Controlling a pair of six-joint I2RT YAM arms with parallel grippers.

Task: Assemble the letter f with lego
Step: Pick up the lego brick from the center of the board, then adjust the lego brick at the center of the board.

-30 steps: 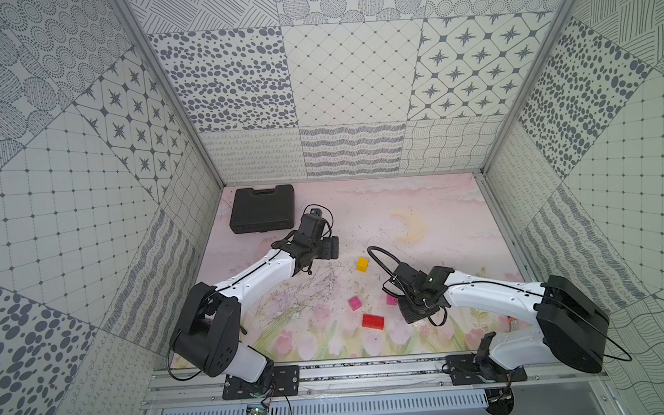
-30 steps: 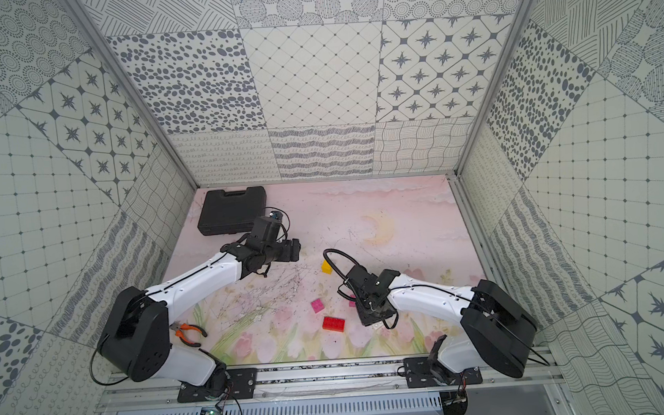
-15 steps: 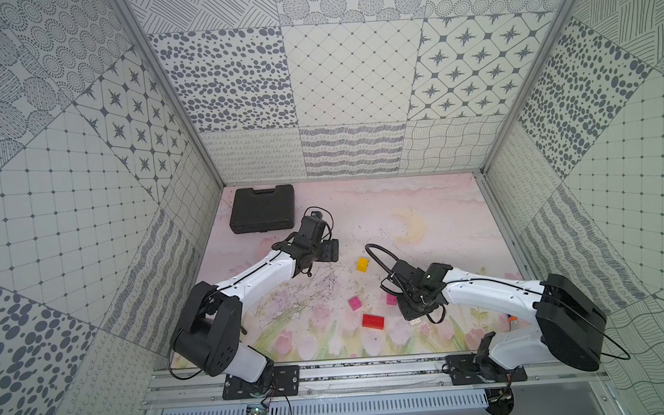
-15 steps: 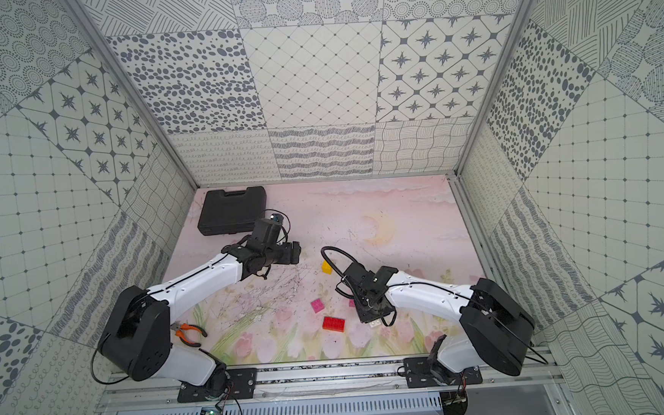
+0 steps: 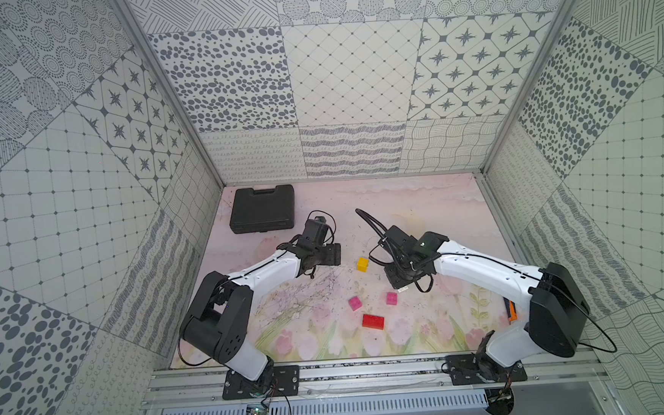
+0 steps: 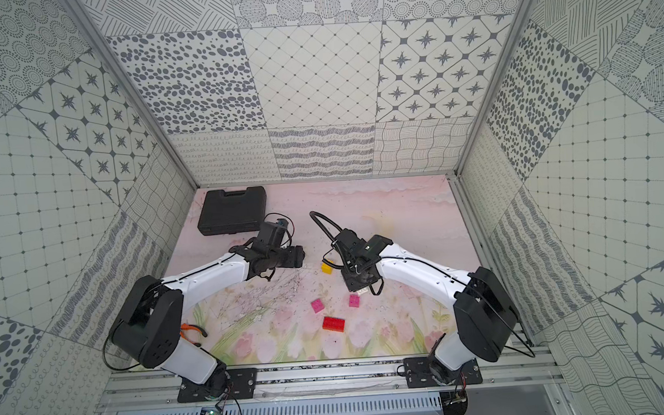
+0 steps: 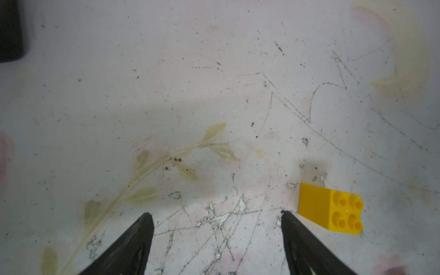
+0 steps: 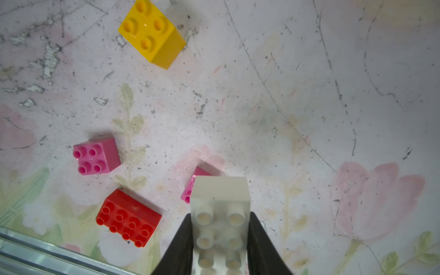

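Right hand (image 8: 220,215) just clamped onto the white brick (image 8: 220,190) by a pink brick (image 8: 188,194), left hand (image 7: 215,213) open and empty beside the yellow brick (image 7: 331,209) on the bench (image 7: 214,83), so I reckon F-stacking can start.

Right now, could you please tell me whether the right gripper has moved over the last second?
Yes: the right gripper, fingers shut on the white brick, has shifted toward the yellow brick, which has stayed put.

walls (image 5: 346,77): grey-white patterned panels | floor (image 5: 446,197): scratched pink floral mat
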